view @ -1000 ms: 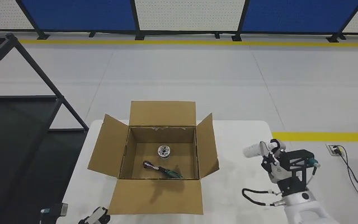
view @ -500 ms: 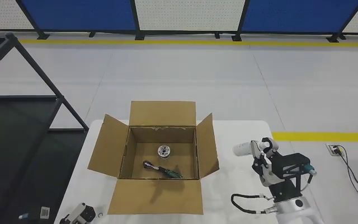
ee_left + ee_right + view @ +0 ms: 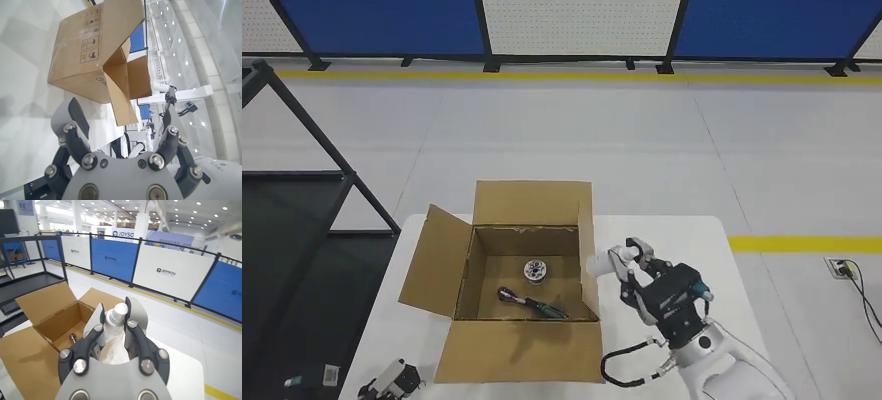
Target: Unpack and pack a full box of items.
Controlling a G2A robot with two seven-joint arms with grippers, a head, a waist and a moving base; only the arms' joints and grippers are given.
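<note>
The right gripper (image 3: 115,308) was clamped on a white spray bottle (image 3: 117,315), its fingers pressed against the neck just under the cap. In the top view the bottle (image 3: 604,262) sat right of centre, at the outer face of the cardboard box's (image 3: 522,352) right-hand flap (image 3: 586,250). That flap stood nearly upright; whether the bottle touched it could not be told. On the box floor, near the frame's middle, lay a small round metal part (image 3: 534,268) and, below it, a dark-handled tool (image 3: 532,302). The left gripper (image 3: 121,108) had its fingers spread wide with nothing between them, low beside the box's near corner, at the lower left of the top view. This looked like the packing step, with the bottle on its way in. The next move probably called for raising the bottle above the standing flap, carrying it over the opening, and lowering it onto bare floor clear of the two items before letting go.
</note>
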